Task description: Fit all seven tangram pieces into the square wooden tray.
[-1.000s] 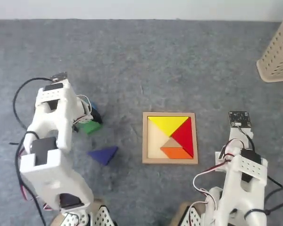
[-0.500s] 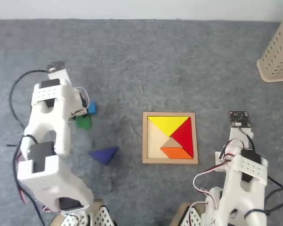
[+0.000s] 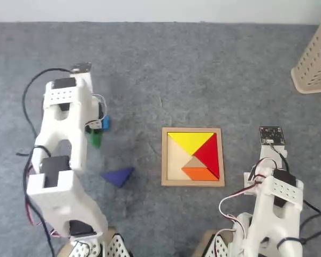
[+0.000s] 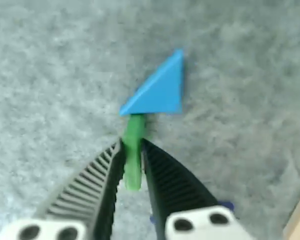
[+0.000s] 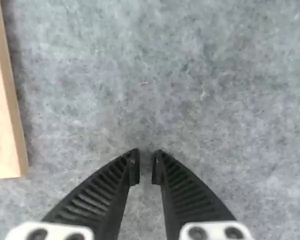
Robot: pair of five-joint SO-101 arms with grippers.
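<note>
The square wooden tray (image 3: pixel 165 160) lies mid-table and holds a yellow triangle (image 3: pixel 189 141), a red triangle (image 3: pixel 209 155), an orange piece (image 3: pixel 200 173) and a small tan triangle (image 3: pixel 193 162); its left part is bare wood. My left gripper (image 4: pixel 133 149) is shut on a green piece (image 4: pixel 133 157), held on edge above the carpet. The green piece (image 3: pixel 96 140) shows beside the left arm. A light blue triangle (image 4: pixel 158 90) lies just beyond the fingertips, and the same blue triangle (image 3: pixel 105 123) lies by the arm. A dark blue triangle (image 3: pixel 118 175) lies left of the tray. My right gripper (image 5: pixel 145 165) is part open and holds nothing, over carpet beside the tray's edge (image 5: pixel 5 100).
Grey carpet covers the table. A pale perforated basket stands at the far right edge. The right arm (image 3: pixel 273 187) sits close to the tray's right side. Cables (image 3: pixel 29 96) loop around the left arm.
The left arm has lifted the green piece off the carpet and swung slightly right. The light blue triangle has stayed in sight. The right arm has not moved.
</note>
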